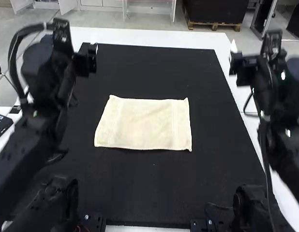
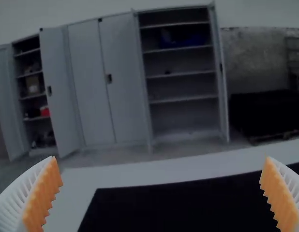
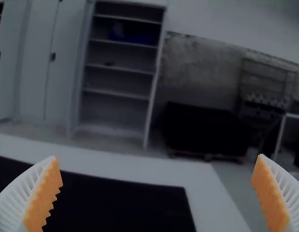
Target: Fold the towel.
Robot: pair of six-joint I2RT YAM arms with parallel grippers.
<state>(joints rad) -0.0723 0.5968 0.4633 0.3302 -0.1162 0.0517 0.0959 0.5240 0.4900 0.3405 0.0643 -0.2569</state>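
Black mat (image 1: 149, 193), cream towel (image 1: 144, 123) lying flat, arms (image 1: 48, 104) raised either side, left tool (image 1: 92, 58), right tool (image 1: 233, 64) spread wide, both empty

Soft, matt cream cloth towel (image 1: 145, 124), matt black mat (image 1: 154, 179), smooth white tabletop (image 1: 140, 36), ribbed orange pads (image 2: 42, 195)

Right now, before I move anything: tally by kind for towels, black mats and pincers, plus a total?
Towel: 1
Black mat: 1
Pincers: 2 (left pincer, right pincer, both open)
Total: 4
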